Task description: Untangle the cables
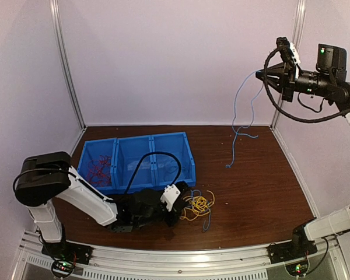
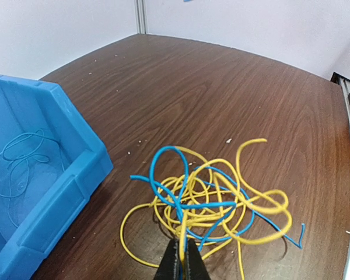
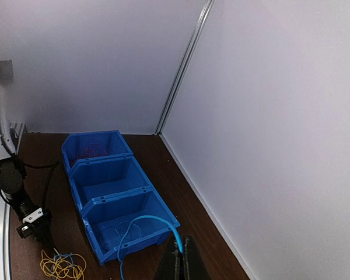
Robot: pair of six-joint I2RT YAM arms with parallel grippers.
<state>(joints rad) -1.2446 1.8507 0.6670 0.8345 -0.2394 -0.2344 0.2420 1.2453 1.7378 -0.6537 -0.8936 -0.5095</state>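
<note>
The left claw (image 2: 181, 248) pinches the yellow-and-blue tangle (image 2: 213, 204) at lower centre, while the right claw (image 1: 259, 74), clamped on the blue cable (image 1: 240, 102) dangling at upper right, should probably travel high toward the bins (image 1: 163, 137).

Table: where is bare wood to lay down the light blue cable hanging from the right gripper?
Widest bare patch: the table's front right, between the yellow-and-blue tangle, the right wall and the light blue cable's trailing end. A narrow strip also runs behind the bins. Crowded: front centre, where the left gripper pinches the tangle beside the bins.
</note>
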